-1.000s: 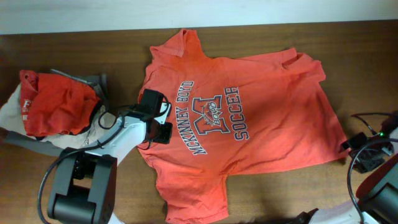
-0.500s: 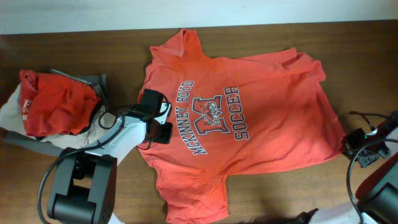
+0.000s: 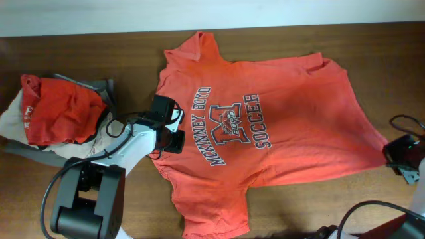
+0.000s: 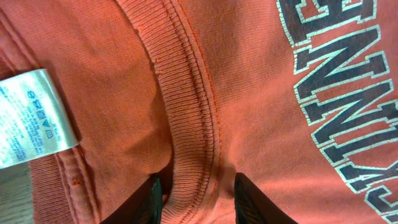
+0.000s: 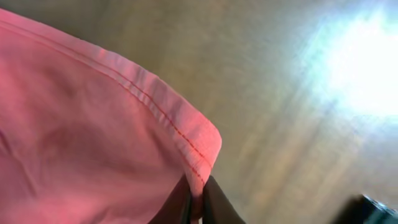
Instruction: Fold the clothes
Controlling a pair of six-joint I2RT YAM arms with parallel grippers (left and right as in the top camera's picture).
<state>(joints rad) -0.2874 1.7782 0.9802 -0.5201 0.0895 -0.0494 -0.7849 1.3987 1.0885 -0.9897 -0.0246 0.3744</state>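
T-shirt (image 3: 285,119), orange-red with a McKinney Boyd Soccer print, lies spread print-up on the wooden table (image 3: 372,46). The left gripper (image 4: 199,190) is open astride its ribbed collar (image 4: 193,112). The right gripper (image 5: 196,198) pinches its hem corner (image 5: 205,134) at the right. A crumpled red garment (image 3: 60,109) sits apart, far left.

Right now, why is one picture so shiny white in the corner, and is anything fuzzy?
Right wrist view: a bright reflection whitens the table at upper right, and the wood looks blurry, while the T-shirt hem stays fairly sharp. Left wrist view: even light, the ribbing and stitches crisp. Overhead view: soft light, faint shadows, chest print readable.
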